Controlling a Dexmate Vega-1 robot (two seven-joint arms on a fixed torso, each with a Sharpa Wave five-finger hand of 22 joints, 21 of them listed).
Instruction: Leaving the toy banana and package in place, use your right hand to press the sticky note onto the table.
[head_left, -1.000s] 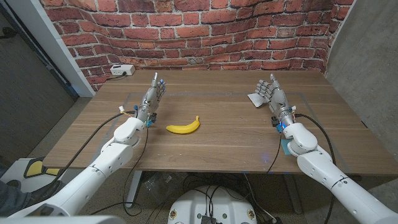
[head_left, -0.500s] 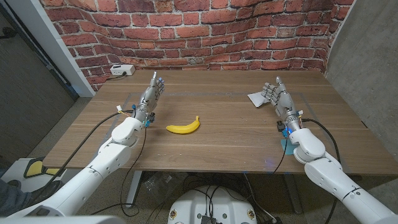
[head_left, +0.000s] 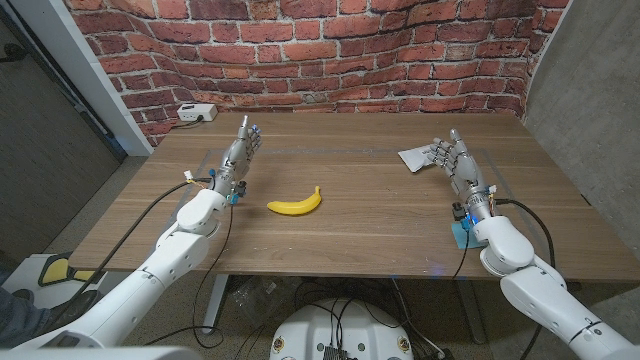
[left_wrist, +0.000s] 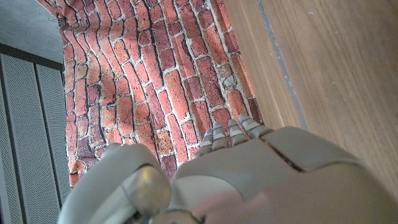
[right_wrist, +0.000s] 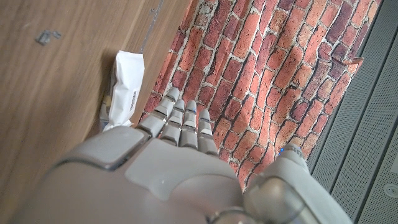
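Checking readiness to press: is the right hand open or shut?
Open: the right hand holds nothing, fingers extended and apart, beside the package.

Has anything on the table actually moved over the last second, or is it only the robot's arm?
Only the right arm moved. The right hand slid toward the table's right edge and a little nearer the robot, fingers apart, holding nothing. It now stands beside the white package. The toy banana, the package and the left hand stayed where they were.

A wooden counter (head_left: 360, 215) carries a yellow toy banana (head_left: 295, 203) near its middle, a white package (head_left: 413, 158) toward the far right, and a white box (head_left: 196, 112) at the far left corner.
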